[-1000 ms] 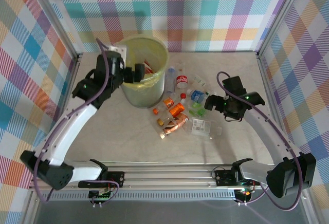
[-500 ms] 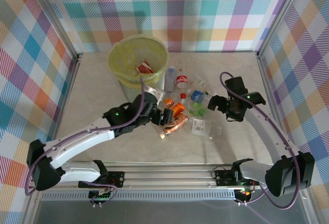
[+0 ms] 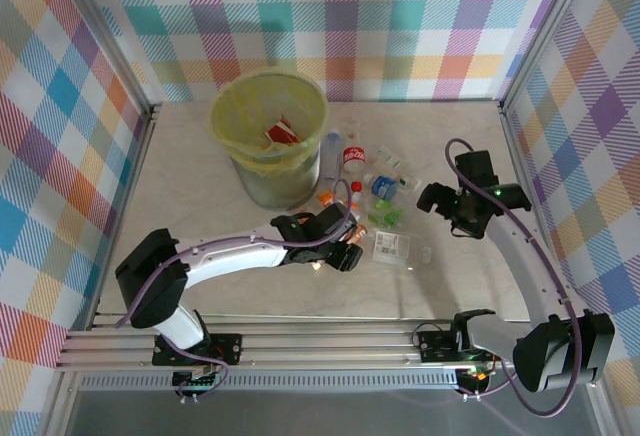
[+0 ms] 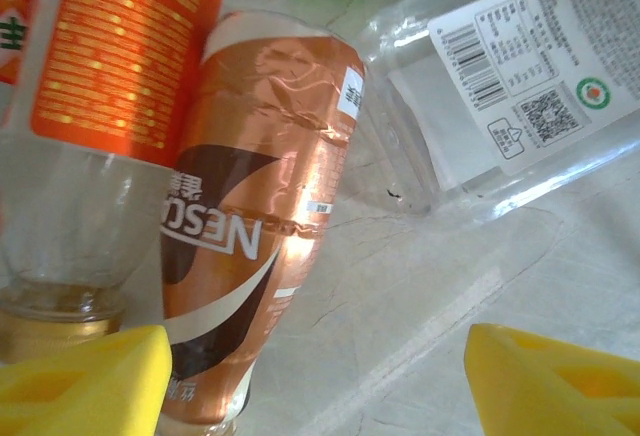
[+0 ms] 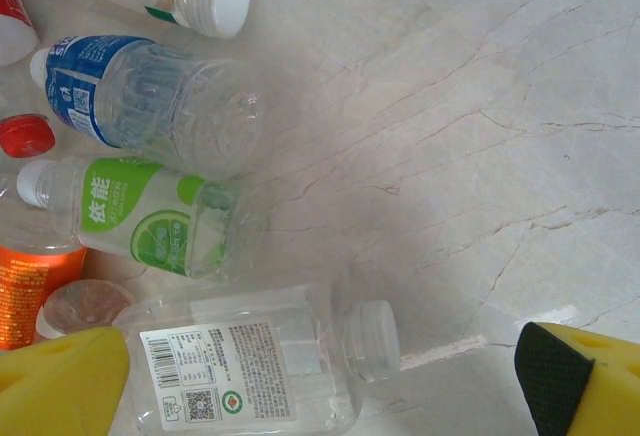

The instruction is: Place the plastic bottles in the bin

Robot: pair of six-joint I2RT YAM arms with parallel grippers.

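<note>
task judged to be at an early stage: one red-labelled bottle [image 3: 281, 133] is seen inside the bin [image 3: 268, 188], lying against the yellow liner [image 3: 305, 121]; whether others lie beneath it cannot be told. the remaining plastic bottles [image 3: 383, 188] are scattered on the marble table [image 3: 200, 196], just right of the bin, between the two arms. the left gripper [image 3: 343, 248] is lowered over a copper-labelled bottle [image 4: 262, 226] with jaws apart, one yellow pad [image 4: 80, 381] touching or just beside it; nothing is clamped. the right gripper [image 3: 432, 199] is held fully spread above a clear white-labelled bottle [image 5: 240, 376] and a green-labelled one [image 5: 140, 216], grasping nothing.
</note>
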